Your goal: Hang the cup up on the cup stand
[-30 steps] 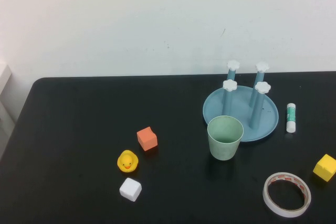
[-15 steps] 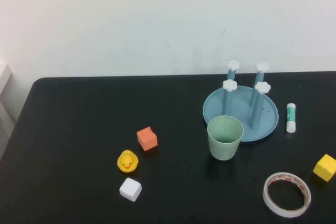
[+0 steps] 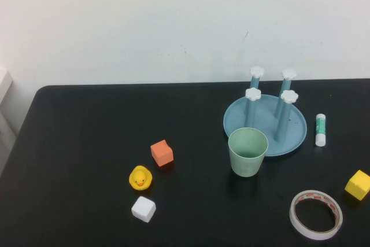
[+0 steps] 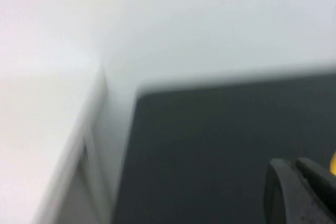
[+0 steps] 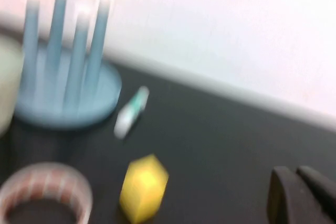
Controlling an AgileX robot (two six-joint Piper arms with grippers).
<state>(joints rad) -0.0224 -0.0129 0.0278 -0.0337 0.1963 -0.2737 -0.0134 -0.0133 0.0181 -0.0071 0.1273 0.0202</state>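
Nothing done yet: cup [image 3: 248, 151] stands upright, mouth up, on the table [image 3: 87, 143] touching the near rim of the cup stand [image 3: 265, 121]; all four pegs are bare. Left to do: grasp, invert, drop over a peg. Neither arm shows in the high view. Right gripper [image 5: 302, 195] hangs off to the stand's right, near the yellow cube [image 5: 143, 186] and tape roll [image 5: 44, 195]; left gripper [image 4: 302, 192] points toward the table's far-left corner. Both hold nothing; both are fully shut.

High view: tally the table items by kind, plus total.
Toy cubes: 3 (orange, white, yellow)
Duck: 1
Cup: 1
Cup stand: 1
Glue stick: 1
Tape roll: 1
Total: 8
No gripper in the high view.
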